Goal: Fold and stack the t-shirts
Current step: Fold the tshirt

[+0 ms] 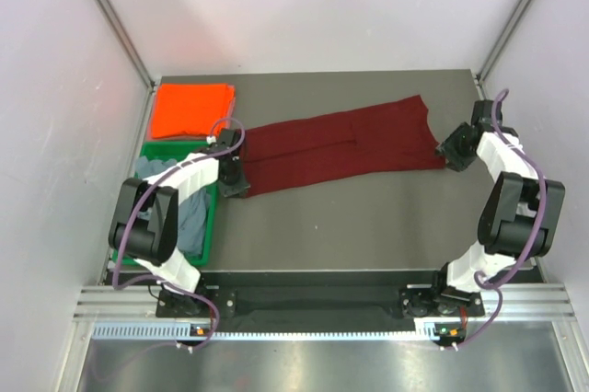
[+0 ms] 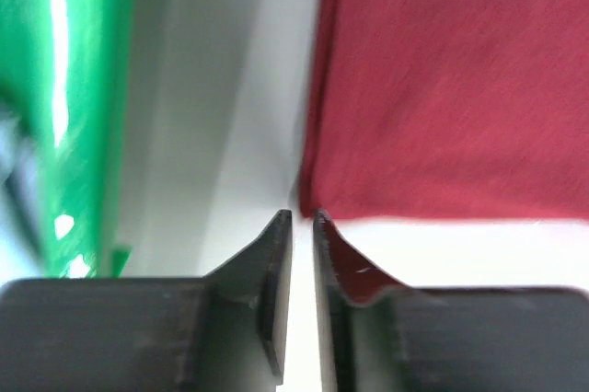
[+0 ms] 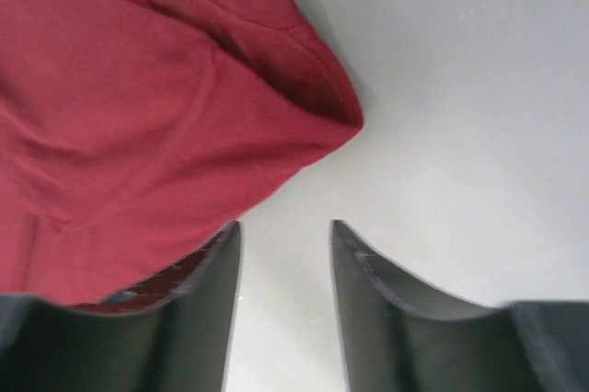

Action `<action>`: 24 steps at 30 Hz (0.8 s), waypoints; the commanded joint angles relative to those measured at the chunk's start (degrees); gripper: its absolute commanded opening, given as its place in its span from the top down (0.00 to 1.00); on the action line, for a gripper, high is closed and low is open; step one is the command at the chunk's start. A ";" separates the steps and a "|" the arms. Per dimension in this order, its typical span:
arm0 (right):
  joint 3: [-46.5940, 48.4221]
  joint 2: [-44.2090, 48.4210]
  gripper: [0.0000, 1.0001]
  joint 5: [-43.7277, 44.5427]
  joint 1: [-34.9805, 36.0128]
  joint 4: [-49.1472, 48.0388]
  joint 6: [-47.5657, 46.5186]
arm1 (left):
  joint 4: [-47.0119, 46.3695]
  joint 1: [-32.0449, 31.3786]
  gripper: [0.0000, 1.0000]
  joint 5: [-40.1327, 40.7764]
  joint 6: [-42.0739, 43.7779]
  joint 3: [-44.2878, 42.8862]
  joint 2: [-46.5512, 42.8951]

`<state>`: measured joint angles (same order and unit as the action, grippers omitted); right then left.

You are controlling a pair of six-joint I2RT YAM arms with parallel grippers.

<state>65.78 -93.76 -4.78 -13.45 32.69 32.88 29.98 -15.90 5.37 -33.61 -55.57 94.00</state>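
- Your left hand (image 2: 302, 219): fingers pinched down to a thin slit. Only pale tabletop (image 2: 230, 88) shows through it, no cloth seen between them.
- The near corner of the maroon t-shirt (image 2: 442, 88) sits right at those fingertips, off toward the right-side finger. Can't tell if it touches.
- The green tray (image 2: 74, 88) wall runs along the hand's other side, with a strip of tabletop between tray and shirt.
- Your right hand (image 3: 285, 226): spread to a medium-wide gap, nothing but tabletop inside.
- There the maroon cloth lies all to one side of the gap, up against the outer face of one finger. A rounded doubled corner pokes out ahead of the hand.
- From the top view the maroon t-shirt is a long narrow band on the tabletop, already doubled lengthwise.
- Its long axis runs left to right, slightly slanted: left end nearer the arm bases, right end farther back.
- You have one hand at each short end, left at the left end and right at the right end, so the shirt lies between them along its length.
- Judgement: the coming fold is end to end, one short end carried toward the other.
- For that, the left hand needs to open before it can take cloth. The right hand needs to shift sideways onto the cloth, since its gap is off the shirt.
- The orange t-shirt (image 1: 191, 109) is folded flat at the back-left corner, just behind the tray.
- The grey-blue t-shirt (image 1: 189, 217) is bunched in the tray and looks unfolded.
- Rough progress: one shirt done, maroon midway, grey-blue untouched.
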 commanded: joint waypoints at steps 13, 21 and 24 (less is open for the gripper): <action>10.22 -4.05 0.43 8.27 6.33 5.27 29.07 | 10.19 -0.01 0.57 -5.09 3.98 -19.47 -3.82; 26.39 -17.85 0.42 14.70 13.01 13.19 37.42 | 9.31 -0.01 0.55 -5.10 6.36 -21.51 -4.26; 31.14 -22.42 0.42 16.64 15.56 14.25 38.04 | 7.99 -0.01 0.55 -7.65 6.71 -20.63 -4.61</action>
<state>91.68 -113.12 7.60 0.51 43.11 67.44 40.16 -15.90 0.01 -28.45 -76.09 90.52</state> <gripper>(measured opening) 0.577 0.447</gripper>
